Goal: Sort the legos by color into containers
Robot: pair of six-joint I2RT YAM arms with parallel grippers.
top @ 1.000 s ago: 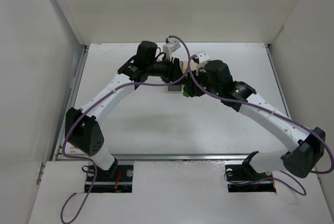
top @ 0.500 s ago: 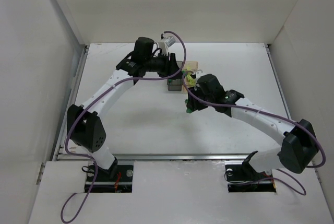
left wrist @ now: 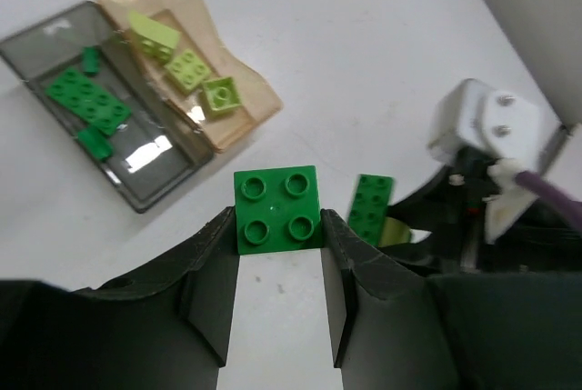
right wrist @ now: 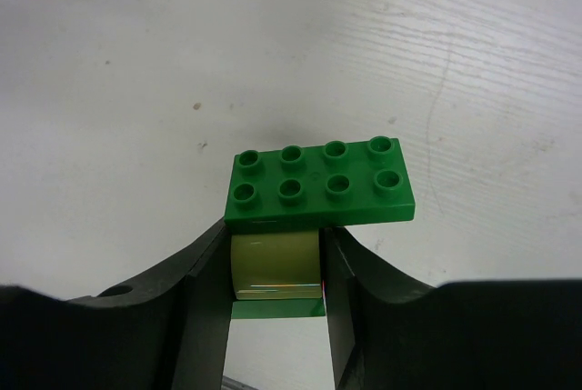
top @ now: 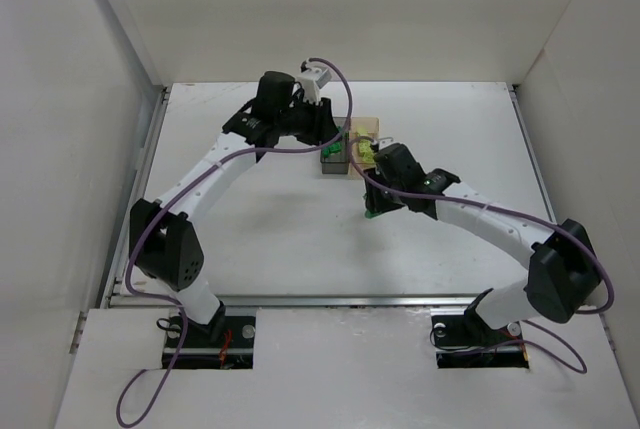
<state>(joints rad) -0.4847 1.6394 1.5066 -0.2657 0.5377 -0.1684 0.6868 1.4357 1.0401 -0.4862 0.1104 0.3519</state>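
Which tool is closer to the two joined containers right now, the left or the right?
Left. The left tool hovers right beside the containers, gripping a dark green brick; the right tool sits on their near side, clearly apart.

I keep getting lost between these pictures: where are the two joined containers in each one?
Top external: the containers, just above picture centre.
Left wrist: upper left corner.
Right wrist: not in view.
Shared landmark: the white table, in all three.
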